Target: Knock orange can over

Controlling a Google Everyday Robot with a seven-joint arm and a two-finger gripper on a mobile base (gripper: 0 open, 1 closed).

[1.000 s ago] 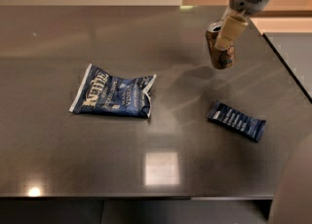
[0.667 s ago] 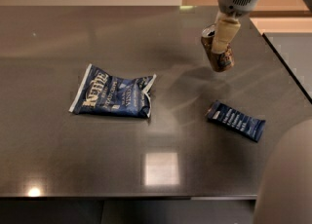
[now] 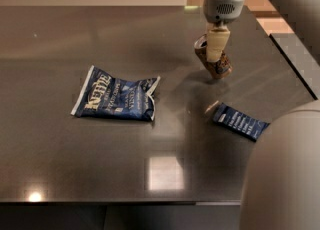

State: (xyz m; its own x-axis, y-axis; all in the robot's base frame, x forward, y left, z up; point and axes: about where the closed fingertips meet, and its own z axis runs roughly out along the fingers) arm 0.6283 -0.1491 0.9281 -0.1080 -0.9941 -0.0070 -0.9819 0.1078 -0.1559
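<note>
The orange can [image 3: 221,67] is at the back right of the dark table [image 3: 100,34]. It is tilted, with its silver top leaning to the upper left and its lower end on the table. My gripper [image 3: 216,46] comes down from above and is right against the can, covering its middle. The can's dark markings show below the gripper.
A dark-blue chip bag [image 3: 117,100] lies flat left of centre. A flat dark-blue wrapped bar [image 3: 240,121] lies in front of the can. The table's right edge [image 3: 295,66] runs to the right of the can. My arm's grey body [image 3: 285,174] fills the lower right.
The gripper has moved left with the can, and the can leans further over than before. The chip bag and the bar have not moved.
</note>
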